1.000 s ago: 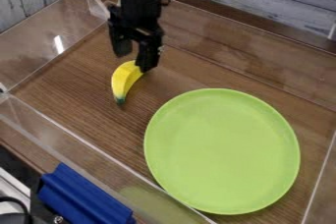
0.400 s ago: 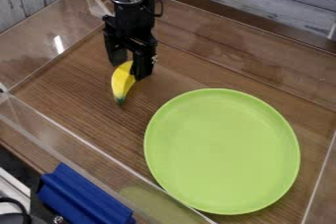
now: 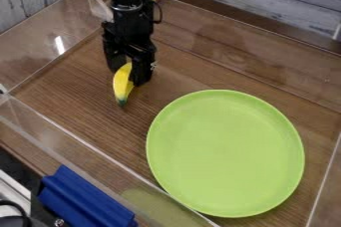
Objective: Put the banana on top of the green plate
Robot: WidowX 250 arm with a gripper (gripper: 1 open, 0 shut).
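A small yellow banana point(image 3: 123, 85) with a dark tip lies on the wooden table, left of centre. My black gripper point(image 3: 128, 69) points straight down over the banana's upper end, open, one finger point(image 3: 112, 62) on its left and the other on its right. The banana's top part is hidden between the fingers; whether they touch it I cannot tell. The large round lime-green plate point(image 3: 225, 151) rests flat on the table to the lower right, apart from the banana, with nothing on it.
Clear plastic walls point(image 3: 40, 47) ring the wooden table point(image 3: 226, 57). A blue object point(image 3: 80, 207) lies outside the near wall at the lower left. A grey slatted wall stands behind.
The gripper has come down and shifted slightly left, so its open fingers now straddle the banana's upper end. Banana and plate have not moved.
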